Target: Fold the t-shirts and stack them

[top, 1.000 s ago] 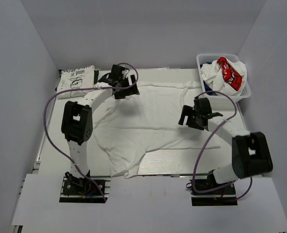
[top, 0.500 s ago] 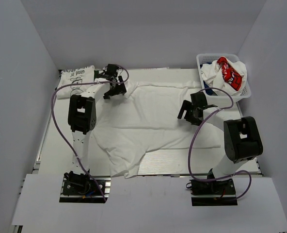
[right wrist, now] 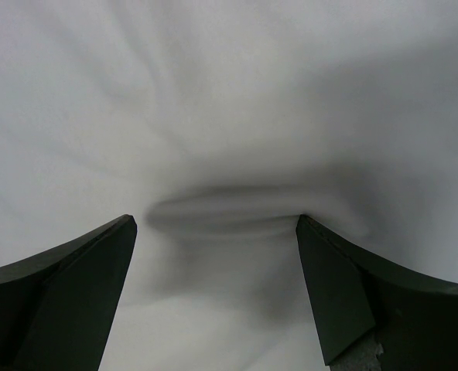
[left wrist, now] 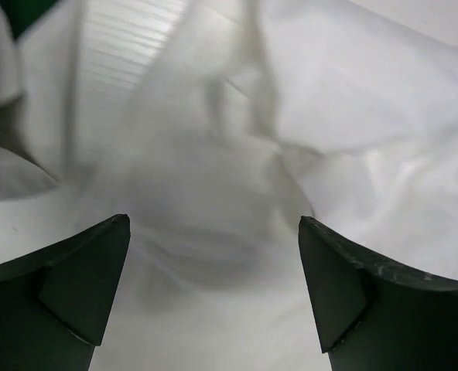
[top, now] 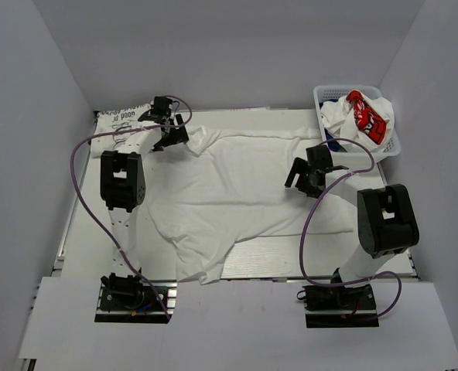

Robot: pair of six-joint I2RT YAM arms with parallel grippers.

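Note:
A large white t-shirt lies spread across the middle of the table, its near left corner rumpled. My left gripper is open just above the shirt's far left sleeve. In the left wrist view the gripper has wrinkled white cloth under the gap and holds nothing. My right gripper is open over the shirt's right side. In the right wrist view the gripper straddles a small raised fold, jaws apart. A folded white tee with black print lies at the far left.
A white lattice basket stands at the back right, holding crumpled white tees, one with a red patch. A bare ribbed strip of table shows at the near right. Grey walls close in the left, back and right sides.
My left gripper has moved left and farther back, to the shirt's far left sleeve, which now lies rumpled. My right gripper has shifted slightly farther back over the shirt.

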